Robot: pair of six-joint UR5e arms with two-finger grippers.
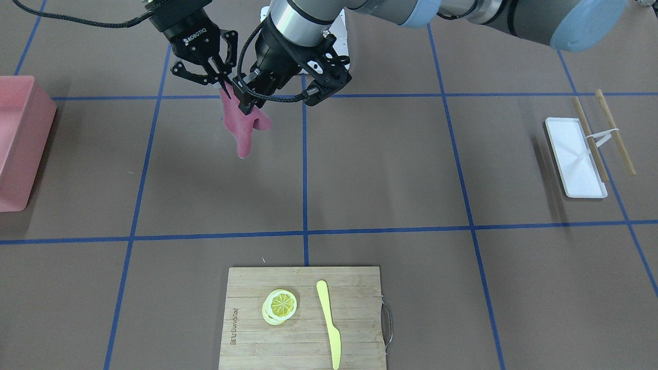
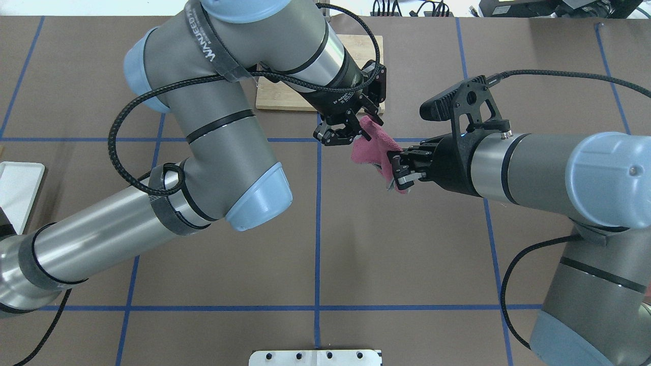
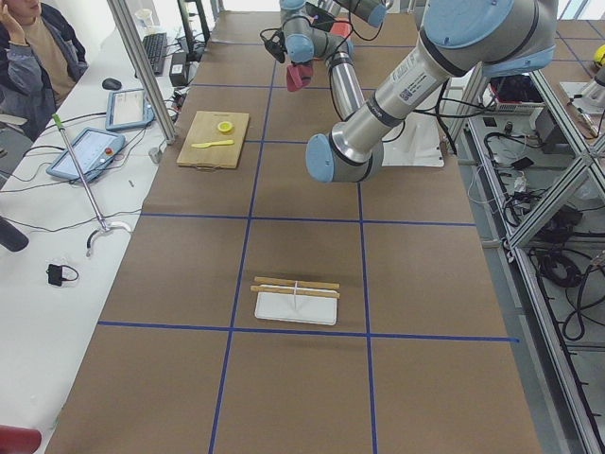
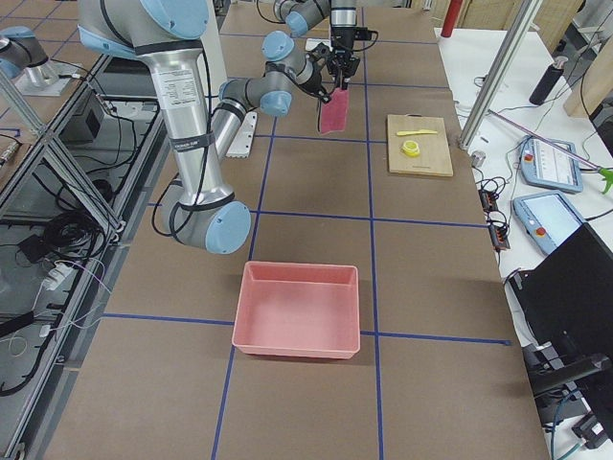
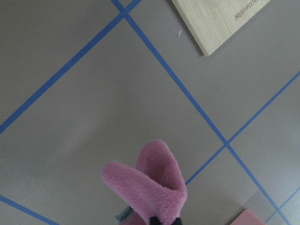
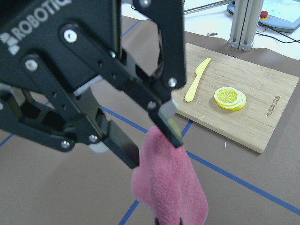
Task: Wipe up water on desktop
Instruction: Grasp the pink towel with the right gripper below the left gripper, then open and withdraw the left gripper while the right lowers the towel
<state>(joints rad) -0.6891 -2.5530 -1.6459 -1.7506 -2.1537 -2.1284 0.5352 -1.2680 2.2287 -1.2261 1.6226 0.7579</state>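
Observation:
A pink cloth (image 1: 241,133) hangs in the air above the brown taped desktop (image 1: 385,164), between both grippers. My right gripper (image 1: 223,86) is shut on the cloth's upper edge; it also shows in the overhead view (image 2: 398,172). My left gripper (image 2: 346,137) is right beside it. In the right wrist view its jaws stand apart, with the cloth (image 6: 168,187) at its fingertips (image 6: 171,133). The left wrist view shows the cloth (image 5: 150,187) folded in a loop above the desktop. I can make out no water on the desktop.
A bamboo cutting board (image 1: 303,318) with lemon slices (image 1: 280,306) and a yellow knife (image 1: 329,324) lies on the operators' side. A pink bin (image 1: 20,139) stands on my right. A white tray (image 1: 576,159) with wooden sticks (image 1: 614,131) lies on my left.

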